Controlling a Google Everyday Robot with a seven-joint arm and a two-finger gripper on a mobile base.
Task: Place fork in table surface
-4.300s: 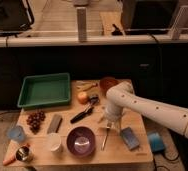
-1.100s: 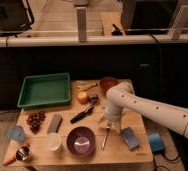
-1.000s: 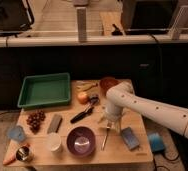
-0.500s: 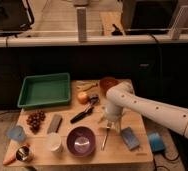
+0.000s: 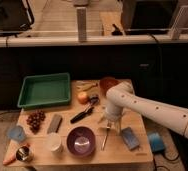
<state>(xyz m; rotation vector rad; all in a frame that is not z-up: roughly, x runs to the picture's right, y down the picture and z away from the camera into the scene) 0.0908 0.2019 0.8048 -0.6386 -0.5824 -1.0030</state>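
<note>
The fork (image 5: 105, 138) is a thin pale metal utensil lying on the light-brown wooden table surface (image 5: 137, 120), just right of the purple bowl (image 5: 81, 141). My gripper (image 5: 108, 123) hangs from the white arm directly above the fork's upper end, low over the table. I cannot tell whether it touches the fork.
A green tray (image 5: 45, 90) sits at the back left. A black-handled utensil (image 5: 84, 111), an orange fruit (image 5: 82, 97) and a brown bowl (image 5: 108, 84) lie behind the gripper. A blue sponge (image 5: 130, 138), white cup (image 5: 53, 142), grapes (image 5: 35, 120), grey block (image 5: 54, 123), blue cup (image 5: 17, 133) and tin (image 5: 22, 154) stand around.
</note>
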